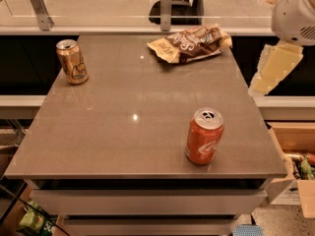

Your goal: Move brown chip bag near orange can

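Observation:
The brown chip bag (189, 44) lies flat at the back of the grey table (133, 132), right of centre, dark brown with cream ends. The orange can (72, 61), golden amber with pale scribbles, stands upright at the back left. My gripper (269, 73) hangs in the air at the right edge of the view, beyond the table's right side. It is to the right of the bag and a little nearer the camera, and holds nothing that I can see.
A red-orange can (204, 136) with white script stands upright at the front right of the table. A glass rail with metal posts (166, 6) runs behind the table. An open cardboard box (295, 156) sits on the floor at the right.

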`<act>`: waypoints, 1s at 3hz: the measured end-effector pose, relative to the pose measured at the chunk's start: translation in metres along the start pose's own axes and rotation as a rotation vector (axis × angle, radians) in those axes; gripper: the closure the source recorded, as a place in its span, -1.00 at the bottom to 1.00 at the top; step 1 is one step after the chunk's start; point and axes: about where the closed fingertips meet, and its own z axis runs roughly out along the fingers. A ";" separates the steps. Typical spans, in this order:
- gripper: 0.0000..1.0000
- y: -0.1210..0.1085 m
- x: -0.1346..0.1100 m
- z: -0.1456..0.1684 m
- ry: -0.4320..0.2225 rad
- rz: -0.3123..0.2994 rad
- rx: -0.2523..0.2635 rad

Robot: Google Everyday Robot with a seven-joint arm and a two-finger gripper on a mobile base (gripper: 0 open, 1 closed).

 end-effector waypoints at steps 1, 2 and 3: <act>-1.00 -0.016 0.007 0.007 0.063 0.000 -0.011; -1.00 -0.034 0.016 0.020 0.106 -0.006 -0.009; -1.00 -0.049 0.020 0.032 0.100 -0.030 0.009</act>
